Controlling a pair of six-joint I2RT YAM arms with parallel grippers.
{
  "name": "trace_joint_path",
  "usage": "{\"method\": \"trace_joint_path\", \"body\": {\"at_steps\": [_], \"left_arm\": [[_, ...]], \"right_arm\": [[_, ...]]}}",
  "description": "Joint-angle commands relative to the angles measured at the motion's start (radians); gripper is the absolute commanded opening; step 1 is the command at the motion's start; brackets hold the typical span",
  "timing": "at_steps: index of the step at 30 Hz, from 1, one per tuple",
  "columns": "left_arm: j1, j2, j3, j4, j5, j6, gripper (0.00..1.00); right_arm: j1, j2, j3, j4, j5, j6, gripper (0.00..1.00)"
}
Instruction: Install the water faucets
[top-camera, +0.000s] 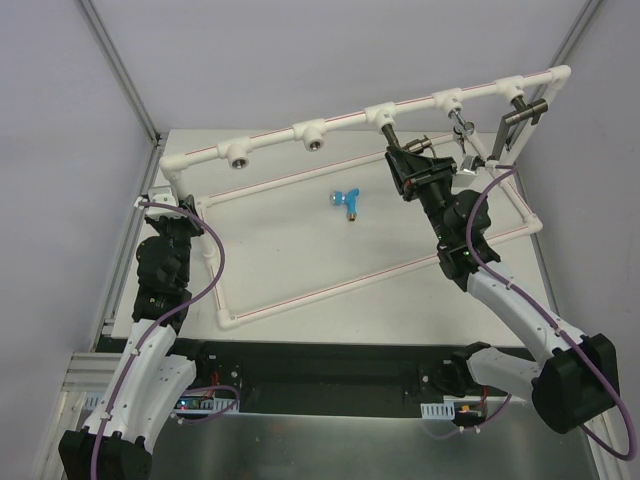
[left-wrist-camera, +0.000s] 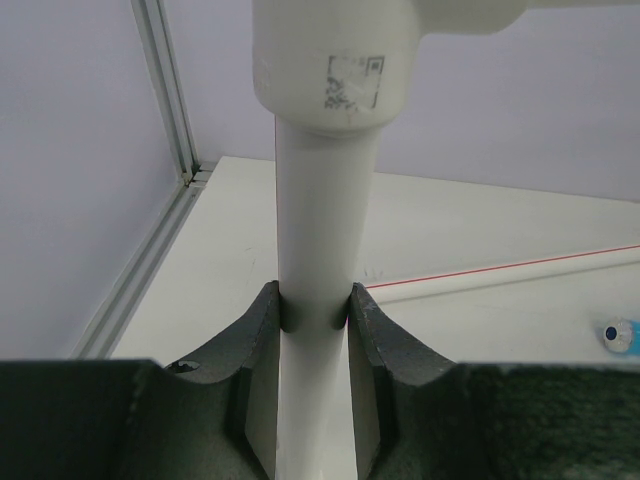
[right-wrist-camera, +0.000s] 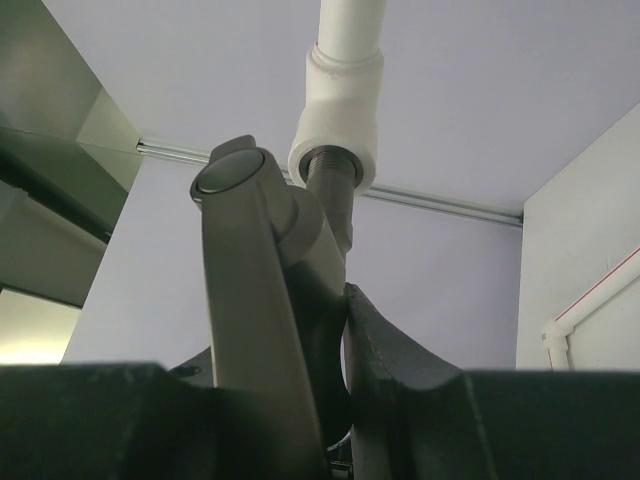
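Tabletop (top-camera: 290, 245): blue faucet (top-camera: 347, 202), brass end nearward

Overhead camera sees the whole pipe frame (top-camera: 275, 137) — close wrist cameras share parts, right facing up.

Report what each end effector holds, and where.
The left end effector grips the white pipe frame by its upright post; the right end effector grips the grey faucet by its body.

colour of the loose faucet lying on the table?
The faucet is bright blue with a brass-coloured end. It shows best in the top view.
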Motion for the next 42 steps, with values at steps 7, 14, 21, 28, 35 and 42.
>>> {"method": "trace_joint_path", "body": {"at_steps": [7, 14, 21, 28, 35, 42], "left_arm": [[-0.038, -0.002, 0.022, 0.035, 0.102, -0.048, 0.00], [-0.040, -0.002, 0.022, 0.035, 0.103, -0.047, 0.00], [-0.042, -0.003, 0.022, 0.036, 0.103, -0.047, 0.00], [-0.043, -0.002, 0.022, 0.035, 0.105, -0.048, 0.00], [-0.046, -0.003, 0.022, 0.036, 0.111, -0.053, 0.00], [-0.046, -0.006, 0.022, 0.035, 0.109, -0.054, 0.00]], "right_arm": [[-0.023, 0.015, -0.027, -0.137, 0.182, 0.059, 0.61], [-0.021, -0.001, -0.031, -0.129, 0.182, 0.024, 0.74], [-0.030, -0.056, -0.024, -0.111, 0.176, -0.091, 0.89], [-0.047, -0.125, -0.015, -0.140, 0.147, -0.222, 0.98], [-0.057, -0.180, 0.037, -0.208, 0.107, -0.328, 0.98], [-0.060, -0.266, 0.084, -0.429, 0.092, -0.453, 0.96]]}}
